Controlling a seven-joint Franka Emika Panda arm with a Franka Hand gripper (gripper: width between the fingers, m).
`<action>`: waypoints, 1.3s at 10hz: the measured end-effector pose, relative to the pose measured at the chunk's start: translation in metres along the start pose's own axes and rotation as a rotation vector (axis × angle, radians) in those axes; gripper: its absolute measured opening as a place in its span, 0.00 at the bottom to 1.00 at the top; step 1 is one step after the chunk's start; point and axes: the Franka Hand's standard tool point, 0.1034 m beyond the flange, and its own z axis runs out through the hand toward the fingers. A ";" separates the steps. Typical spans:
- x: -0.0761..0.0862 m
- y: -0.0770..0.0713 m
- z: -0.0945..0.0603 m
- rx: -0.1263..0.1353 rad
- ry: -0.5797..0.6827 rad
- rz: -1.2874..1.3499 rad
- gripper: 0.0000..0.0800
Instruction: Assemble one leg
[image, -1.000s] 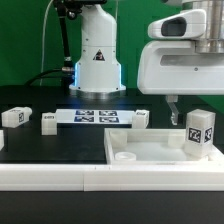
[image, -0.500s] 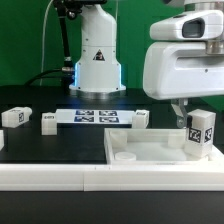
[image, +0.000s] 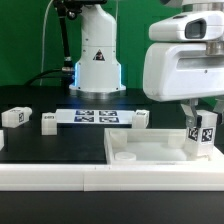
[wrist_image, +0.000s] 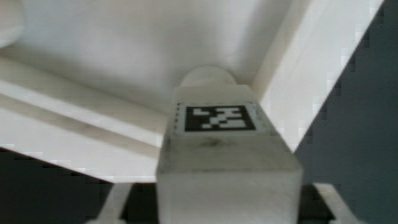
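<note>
The leg (image: 206, 135) is a short white post with a black-and-white tag. It stands slightly tilted over the right end of the large white panel (image: 150, 150) in the exterior view. My gripper (image: 197, 112) comes down on it from above and is shut on its top. In the wrist view the leg (wrist_image: 221, 120) fills the middle between my gripper's (wrist_image: 222, 206) two fingers, with the panel's corner edge (wrist_image: 107, 95) beyond it. Whether the leg's lower end touches the panel is hidden.
Other white legs lie on the dark table: one at the far left (image: 14, 117), a small one (image: 48, 122), and one by the panel's back edge (image: 142, 119). The marker board (image: 95, 117) lies between them. The robot base (image: 97, 60) stands behind.
My gripper has turned a little and its fingers have closed in on the leg, which is still in the same place.
</note>
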 end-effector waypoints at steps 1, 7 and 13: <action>0.000 0.000 0.000 0.000 0.000 0.000 0.36; 0.000 0.005 0.001 -0.002 -0.001 0.577 0.36; -0.001 0.012 0.002 -0.015 0.029 1.141 0.36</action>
